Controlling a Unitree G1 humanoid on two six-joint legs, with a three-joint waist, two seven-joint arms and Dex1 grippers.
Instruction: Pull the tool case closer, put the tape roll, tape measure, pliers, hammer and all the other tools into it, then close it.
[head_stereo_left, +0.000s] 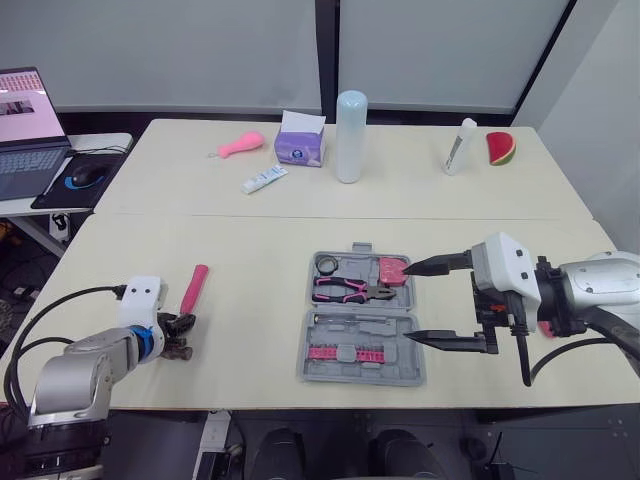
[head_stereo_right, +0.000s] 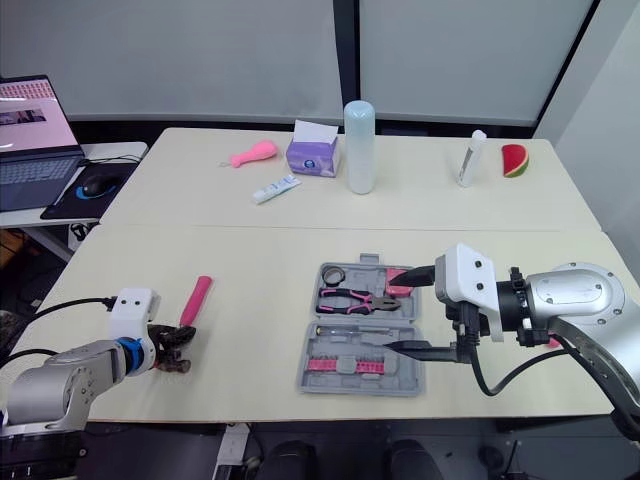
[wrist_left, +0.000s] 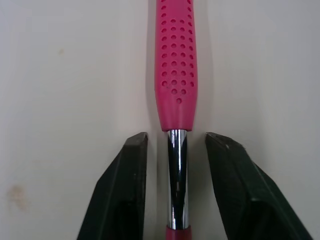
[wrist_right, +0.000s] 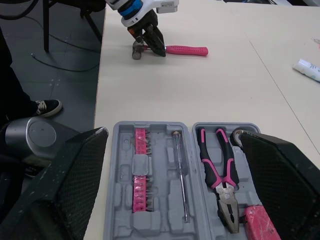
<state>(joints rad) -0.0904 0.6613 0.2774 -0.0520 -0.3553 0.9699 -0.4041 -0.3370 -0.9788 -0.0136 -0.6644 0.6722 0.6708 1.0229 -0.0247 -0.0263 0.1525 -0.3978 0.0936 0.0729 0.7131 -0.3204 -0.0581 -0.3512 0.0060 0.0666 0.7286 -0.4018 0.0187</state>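
The left gripper sits part-open astride the hammer, its fingers not pinching the steel shaft, while the right gripper gapes wide and empty beside the open tool case.

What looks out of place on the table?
Mainly the hammer: it lies outside the open tool case, off to the robot's left, with the left gripper open astride its chrome shaft. The pliers sit in the case.

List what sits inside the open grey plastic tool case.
Visible: pink-handled pliers, black tape roll, pink tape measure, metal screwdriver and pink bit strip. The right tool covers part of the tape measure.
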